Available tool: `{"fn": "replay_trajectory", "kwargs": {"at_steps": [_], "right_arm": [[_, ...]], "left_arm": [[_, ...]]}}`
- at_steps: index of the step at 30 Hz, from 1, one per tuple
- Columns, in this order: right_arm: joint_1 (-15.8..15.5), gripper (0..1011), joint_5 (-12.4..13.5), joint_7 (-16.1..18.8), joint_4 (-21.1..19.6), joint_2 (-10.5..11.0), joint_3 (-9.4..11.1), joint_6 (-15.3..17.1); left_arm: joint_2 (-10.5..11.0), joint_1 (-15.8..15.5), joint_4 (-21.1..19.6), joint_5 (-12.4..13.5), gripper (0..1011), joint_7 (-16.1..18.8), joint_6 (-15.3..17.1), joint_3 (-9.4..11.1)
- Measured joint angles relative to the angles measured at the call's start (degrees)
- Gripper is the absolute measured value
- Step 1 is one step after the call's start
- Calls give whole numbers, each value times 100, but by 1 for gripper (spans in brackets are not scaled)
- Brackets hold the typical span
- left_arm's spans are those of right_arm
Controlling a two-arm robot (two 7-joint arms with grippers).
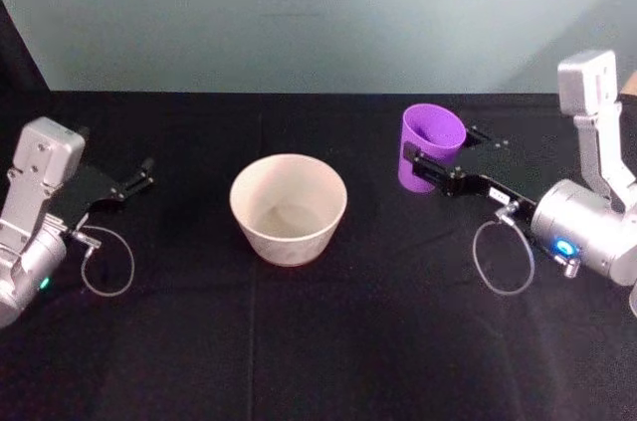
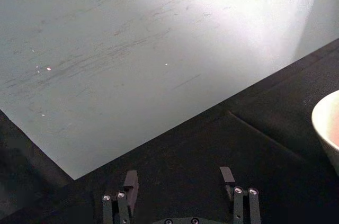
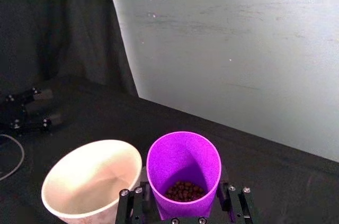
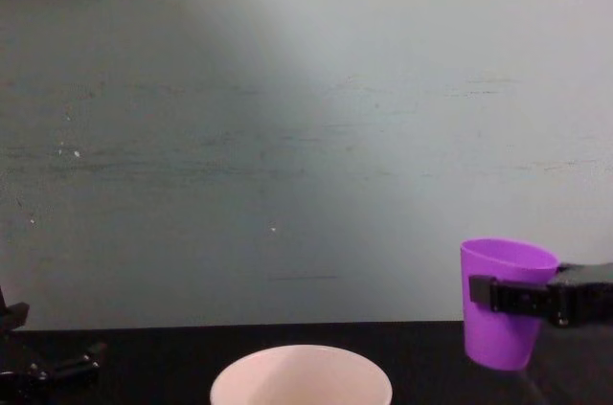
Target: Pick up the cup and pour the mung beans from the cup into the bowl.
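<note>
Toward the right side of the black surface (image 1: pixel 328 341), the right gripper (image 1: pixel 441 142) reaches in from the right edge, and its jaws pinch the purple cup (image 1: pixel 430 137) about halfway up the wall, one finger on the near side and one on the far side. The cup stands nearly upright with its mouth open to the top. From the chest view the cup (image 4: pixel 498 333) sits right of the bowl, with a dark finger clamped across its side. Its base is lifted off the surface.

The right wrist view looks down into the cup (image 3: pixel 183 158), where the mung beans (image 3: pixel 183 191) lie in a small brownish heap at the bottom.

The bowl (image 1: pixel 289 237) rests near the middle of the surface, to the left of the cup and apart from it. In the right wrist view the bowl (image 3: pixel 79 173) appears just beside the cup, its pale inner wall showing.

The left gripper (image 1: pixel 147 174) lies low on the left side of the surface, well apart from the bowl. The left wrist view shows its jaws spread wide over the black cloth, with the bowl's rim at the edge. A pale grey-green wall (image 4: pixel 287 137) stands behind the surface.
</note>
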Motion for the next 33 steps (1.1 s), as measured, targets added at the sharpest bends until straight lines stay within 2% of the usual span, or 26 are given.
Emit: {"fn": "replay_trajectory", "kwargs": {"at_steps": [7,33], "right_arm": [[107,718,97,-14,-56,88,-97,170],[93,718,95,-32,-62,75,-73,169]], "left_arm": [[0,0,0,0,1000,0,0,0],[0,0,0,0,1000,0,0,0]]}}
